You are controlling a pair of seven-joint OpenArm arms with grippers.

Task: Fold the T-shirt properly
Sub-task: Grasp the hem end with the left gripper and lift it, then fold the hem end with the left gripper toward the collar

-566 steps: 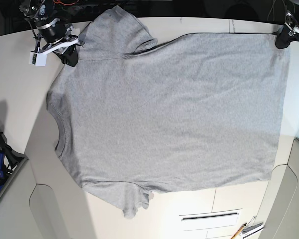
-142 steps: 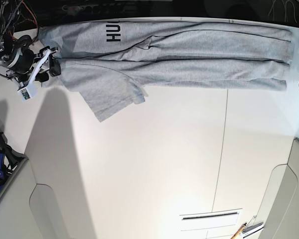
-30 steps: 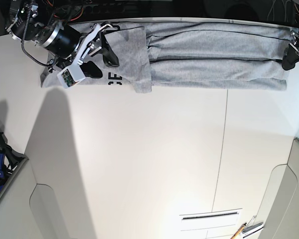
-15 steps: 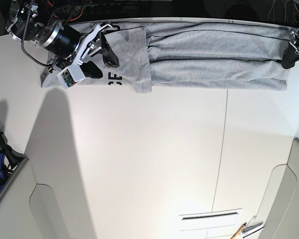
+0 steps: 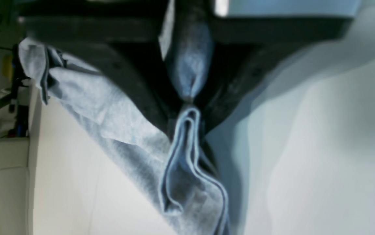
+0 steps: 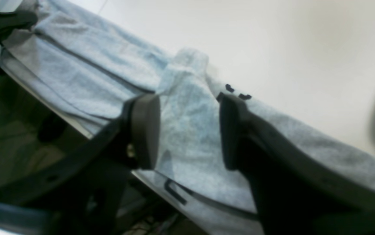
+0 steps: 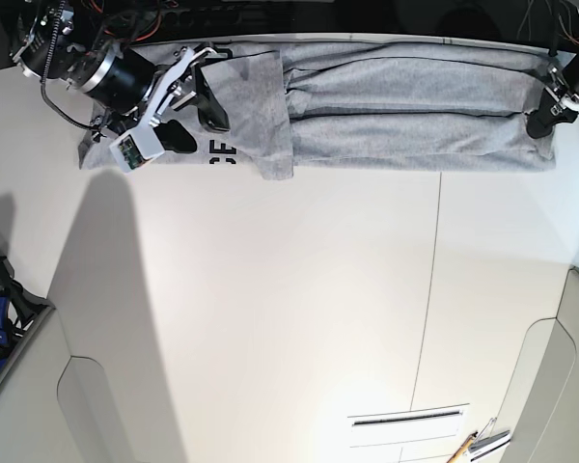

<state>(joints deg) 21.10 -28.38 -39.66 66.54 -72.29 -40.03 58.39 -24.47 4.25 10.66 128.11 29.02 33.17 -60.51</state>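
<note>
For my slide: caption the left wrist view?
Left claw shut on a bunched edge of the grey T-shirt.

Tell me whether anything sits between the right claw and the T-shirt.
Nothing visible does. The right claw is open, with bare grey T-shirt cloth showing straight through the gap between its jaws. In the base view it hovers over the sleeve end, and no other object lies on the cloth there.

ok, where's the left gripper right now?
In the base view the left gripper is at the top right, at the hem end of the folded T-shirt; its wrist view shows it shut on bunched grey fabric.
</note>
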